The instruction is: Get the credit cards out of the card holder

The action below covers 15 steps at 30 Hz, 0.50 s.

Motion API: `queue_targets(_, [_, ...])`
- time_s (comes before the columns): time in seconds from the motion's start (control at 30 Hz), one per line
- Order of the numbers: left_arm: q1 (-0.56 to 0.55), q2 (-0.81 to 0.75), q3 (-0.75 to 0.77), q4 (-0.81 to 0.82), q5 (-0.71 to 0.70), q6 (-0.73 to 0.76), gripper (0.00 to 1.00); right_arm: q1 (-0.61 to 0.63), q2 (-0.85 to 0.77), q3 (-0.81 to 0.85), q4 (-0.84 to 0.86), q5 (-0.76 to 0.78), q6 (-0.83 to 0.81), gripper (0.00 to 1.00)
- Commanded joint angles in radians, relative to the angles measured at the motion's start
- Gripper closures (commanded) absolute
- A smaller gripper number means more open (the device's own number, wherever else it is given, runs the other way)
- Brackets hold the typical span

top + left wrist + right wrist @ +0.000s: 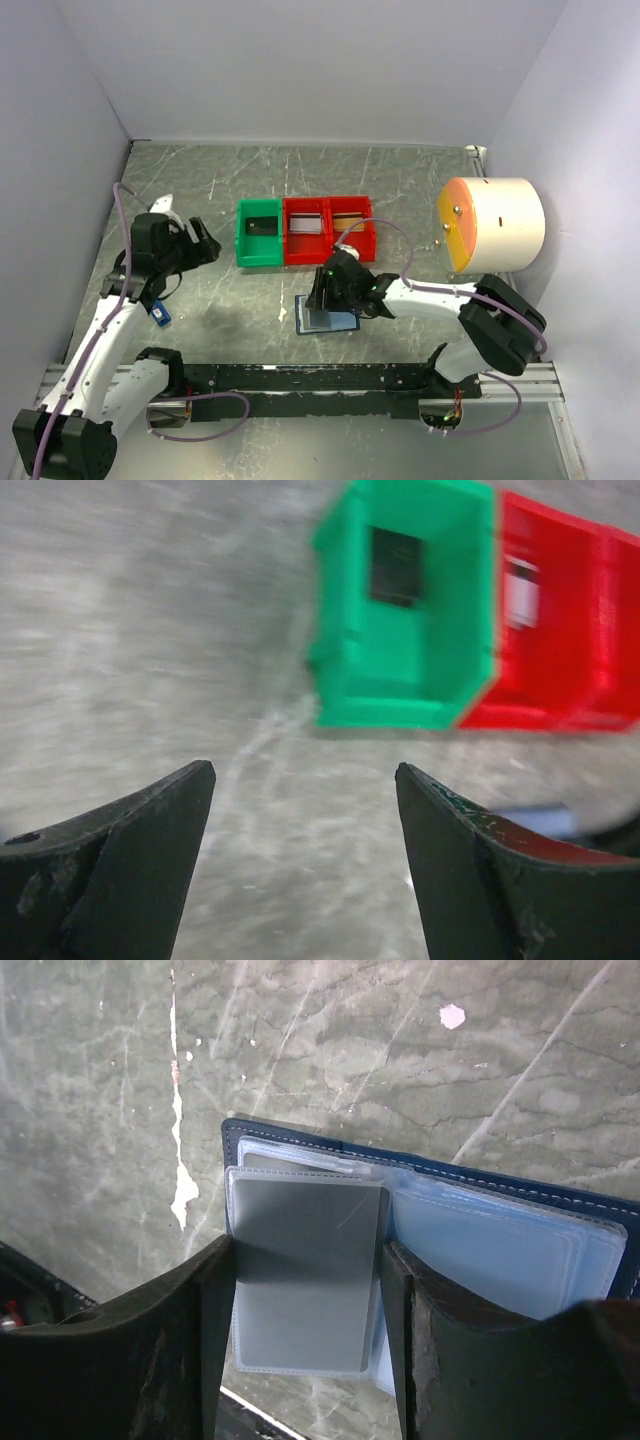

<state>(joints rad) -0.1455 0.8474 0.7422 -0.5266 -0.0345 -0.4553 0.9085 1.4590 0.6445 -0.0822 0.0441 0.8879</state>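
Note:
The card holder (500,1182) lies open on the table, navy-blue with clear blue-grey pockets; from above it shows as a blue patch (326,322) under my right arm. A silvery grey credit card (305,1290) in a clear sleeve sticks out from it. My right gripper (308,1248) is shut across this card's width, one finger pressed on each long edge. My left gripper (305,780) (205,245) hangs open and empty over bare table, left of the bins. A dark card (395,565) lies in the green bin (420,680).
The green bin (260,235) and two red bins (328,232) stand in a row behind the card holder; the red ones hold a pale card (308,225) and a tan one (350,222). A cream cylinder with an orange face (490,225) stands at right. A small blue thing lies on the table by the left arm.

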Motion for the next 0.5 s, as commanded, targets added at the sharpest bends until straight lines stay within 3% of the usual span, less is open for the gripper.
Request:
queue_targets(0.0, [-0.044,-0.013,-0.143,0.303,0.511,-0.173,0.16,-0.054,-0.002,-0.072,0.045,-0.090,0.014,0.53])
queue_targets(0.07, [-0.162,0.009,-0.181,0.362,0.500,-0.220,0.17,-0.064,-0.009,-0.075,0.045,-0.089,0.011,0.53])
queue_targets(0.23, [-0.534,0.148,-0.182,0.412,0.258,-0.286,0.22,-0.067,0.005,-0.063,0.032,-0.088,0.005,0.53])
queue_targets(0.47, [-0.741,0.271,-0.276,0.606,0.138,-0.427,0.29,-0.070,0.005,-0.065,0.038,-0.092,0.017,0.54])
